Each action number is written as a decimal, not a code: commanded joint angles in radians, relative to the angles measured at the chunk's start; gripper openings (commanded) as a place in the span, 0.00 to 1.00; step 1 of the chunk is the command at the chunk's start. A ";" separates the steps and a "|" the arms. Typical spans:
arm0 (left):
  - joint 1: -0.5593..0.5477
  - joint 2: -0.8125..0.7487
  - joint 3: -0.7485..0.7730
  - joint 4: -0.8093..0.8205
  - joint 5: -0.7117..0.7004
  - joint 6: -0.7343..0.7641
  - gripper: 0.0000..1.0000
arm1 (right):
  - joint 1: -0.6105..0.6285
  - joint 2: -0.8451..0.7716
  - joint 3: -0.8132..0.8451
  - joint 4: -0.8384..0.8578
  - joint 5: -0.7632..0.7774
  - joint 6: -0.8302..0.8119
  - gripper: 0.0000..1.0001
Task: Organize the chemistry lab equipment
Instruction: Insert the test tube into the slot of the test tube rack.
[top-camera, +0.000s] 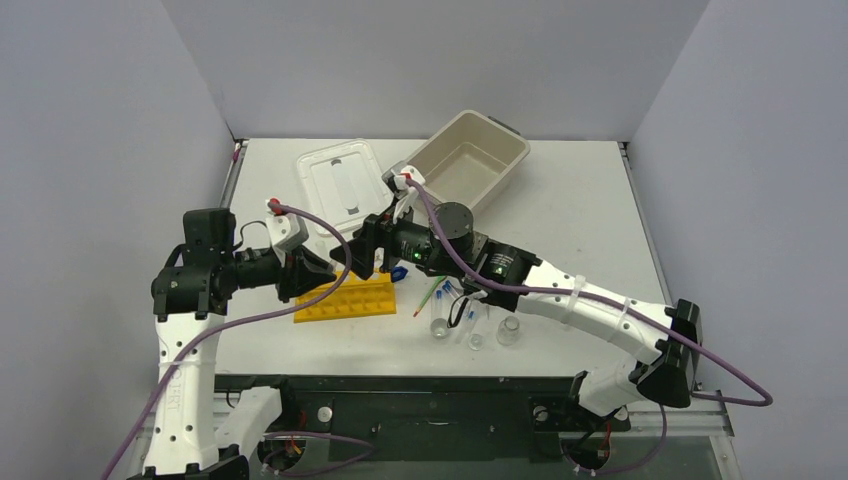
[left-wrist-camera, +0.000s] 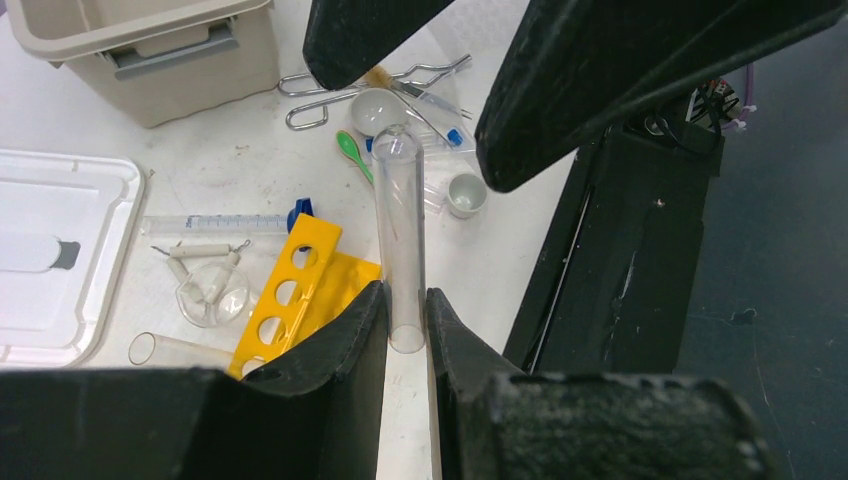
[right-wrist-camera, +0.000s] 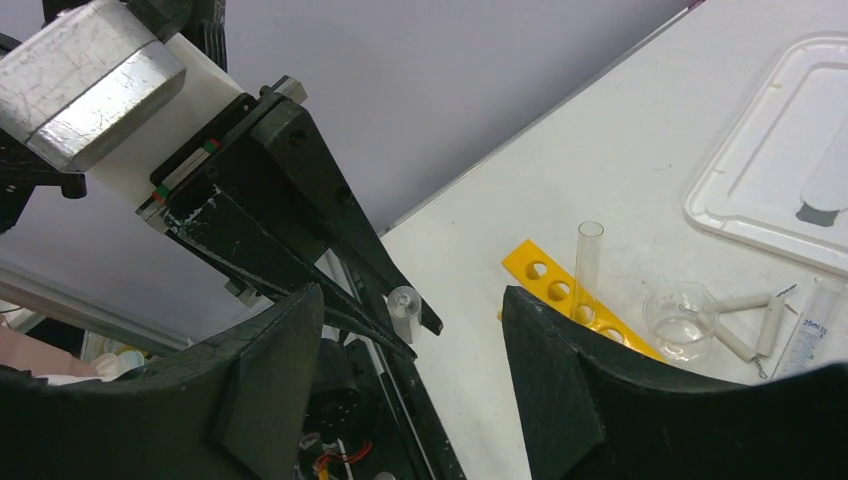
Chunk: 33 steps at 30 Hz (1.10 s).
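My left gripper (left-wrist-camera: 407, 305) is shut on the open end of a clear test tube (left-wrist-camera: 402, 220), held above the table's middle left. The tube's rounded tip (right-wrist-camera: 403, 306) points at my right gripper (right-wrist-camera: 410, 296), which is open with a finger on either side of the tip, not touching it. In the top view the two grippers meet, left (top-camera: 318, 268) and right (top-camera: 362, 258), over the yellow holed rack (top-camera: 345, 298). Another tube (right-wrist-camera: 587, 258) stands in the rack (right-wrist-camera: 560, 293). A glass dish (left-wrist-camera: 212, 295) lies beside the rack.
The beige tub (top-camera: 468, 160) and white lid (top-camera: 338, 183) sit at the back. Metal tongs (left-wrist-camera: 330, 95), a green spatula (left-wrist-camera: 352, 150), a small beaker (left-wrist-camera: 465, 193) and vials (top-camera: 470, 322) lie right of the rack. A graduated tube (left-wrist-camera: 215, 222) lies near the dish.
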 joint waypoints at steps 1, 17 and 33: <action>-0.004 -0.003 -0.001 0.052 0.000 -0.026 0.00 | 0.015 0.019 0.054 0.001 -0.023 -0.015 0.60; -0.004 0.000 0.003 0.049 -0.020 -0.024 0.00 | 0.027 0.083 0.088 0.018 -0.017 0.021 0.03; 0.227 0.090 0.037 0.143 -0.245 -0.105 0.82 | 0.022 0.078 0.002 -0.209 0.230 -0.134 0.00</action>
